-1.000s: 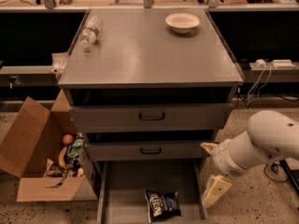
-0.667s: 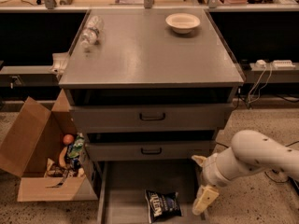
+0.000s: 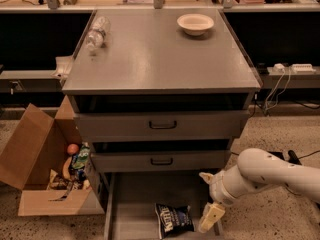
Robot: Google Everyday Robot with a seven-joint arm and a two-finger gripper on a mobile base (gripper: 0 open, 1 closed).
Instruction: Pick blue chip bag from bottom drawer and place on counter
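The blue chip bag (image 3: pixel 173 219), dark navy and crinkled with white lettering, lies on the floor of the open bottom drawer (image 3: pixel 135 204), near its front right. My gripper (image 3: pixel 208 198) sits just right of the bag, over the drawer's right wall. Its cream fingers are spread apart and hold nothing. One fingertip (image 3: pixel 211 217) hangs close beside the bag; I cannot tell whether it touches. The white arm reaches in from the right. The grey counter (image 3: pixel 160 59) is the cabinet top above.
A white bowl (image 3: pixel 195 23) and a lying plastic bottle (image 3: pixel 96 33) are on the counter. Two shut grey drawers (image 3: pixel 162 125) with black handles sit above the open one. An open cardboard box (image 3: pixel 35 169) of groceries stands on the floor at left. Cables lie at right.
My arm and gripper have moved left and down, from beside the cabinet's right side to right next to the bag. The bag has not moved.
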